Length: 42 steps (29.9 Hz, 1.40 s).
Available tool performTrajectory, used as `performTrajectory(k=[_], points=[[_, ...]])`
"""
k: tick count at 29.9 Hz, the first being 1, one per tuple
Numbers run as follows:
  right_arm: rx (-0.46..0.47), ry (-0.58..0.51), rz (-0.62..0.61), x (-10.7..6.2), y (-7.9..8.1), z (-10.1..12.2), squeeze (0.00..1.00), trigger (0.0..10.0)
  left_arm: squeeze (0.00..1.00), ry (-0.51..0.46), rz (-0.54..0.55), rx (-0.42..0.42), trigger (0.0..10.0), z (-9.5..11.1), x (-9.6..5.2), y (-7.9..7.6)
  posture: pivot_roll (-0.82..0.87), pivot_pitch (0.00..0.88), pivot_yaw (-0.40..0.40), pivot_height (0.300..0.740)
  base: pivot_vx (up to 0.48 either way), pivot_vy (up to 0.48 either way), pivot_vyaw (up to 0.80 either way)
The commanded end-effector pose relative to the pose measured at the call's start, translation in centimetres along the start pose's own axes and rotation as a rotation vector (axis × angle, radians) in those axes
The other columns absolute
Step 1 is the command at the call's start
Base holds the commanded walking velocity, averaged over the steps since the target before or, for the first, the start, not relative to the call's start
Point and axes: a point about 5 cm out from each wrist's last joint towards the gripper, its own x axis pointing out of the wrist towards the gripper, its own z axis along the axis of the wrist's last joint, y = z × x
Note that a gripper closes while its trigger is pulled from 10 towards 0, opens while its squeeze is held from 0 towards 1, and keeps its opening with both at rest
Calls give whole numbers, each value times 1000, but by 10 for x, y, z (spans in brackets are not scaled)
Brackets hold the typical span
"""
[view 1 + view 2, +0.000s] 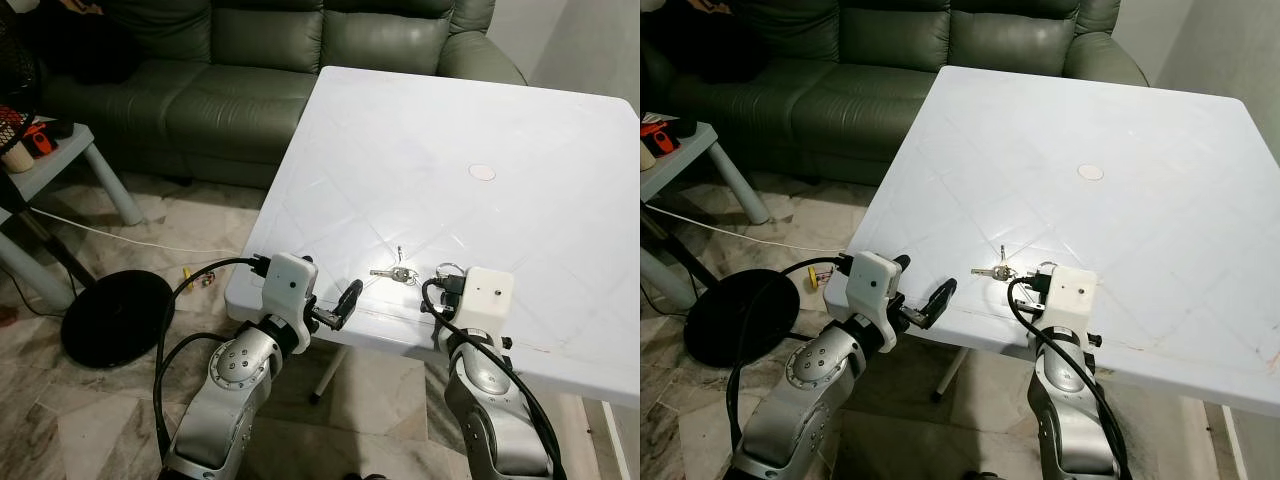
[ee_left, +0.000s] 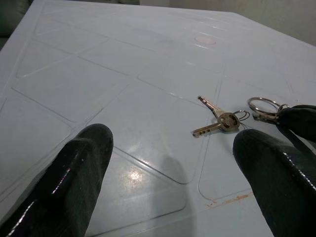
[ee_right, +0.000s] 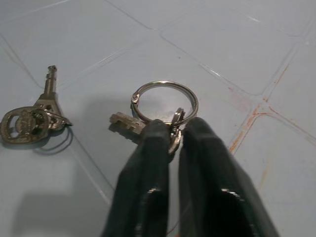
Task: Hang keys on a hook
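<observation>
On the near edge of the white table [image 1: 520, 140], the right gripper [image 3: 174, 133] pinches a key on a large steel ring [image 3: 165, 101], its fingers closed tight on it. Just beside it lies a second small bunch of keys [image 1: 392, 271], loose on the tabletop. The left gripper [image 1: 345, 305] hovers at the table's edge with fingers [image 2: 74, 168] spread wide apart. Behind the table stands a green sofa [image 1: 250, 70]; a black round stand base [image 1: 115, 315] and a white cable [image 1: 120, 238] lie on the floor to the left.
</observation>
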Motion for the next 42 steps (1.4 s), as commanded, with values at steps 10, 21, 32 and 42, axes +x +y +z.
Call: performTrajectory(k=[10, 21, 32, 42], points=[[66, 35, 23, 3, 12, -1, 0, 10000, 0, -18, 4, 2, 10000, 6, 1, 0, 26, 101, -33, 740, 0, 0, 0], [104, -9, 30, 6, 8, 5, 0, 10000, 0, -18, -1, 2, 10000, 5, 1, -1, 25, 100, -31, 740, 0, 0, 0], [85, 31, -4, 6, 15, 1, 0, 10000, 0, -20, 1, 1, 10000, 6, 1, -1, 28, 105, -28, 740, 0, 0, 0], [80, 50, -29, 6, 19, -2, 0, 10000, 0, -24, 5, -3, 10000, 8, 1, -1, 32, 111, -27, 740, 0, 0, 0]])
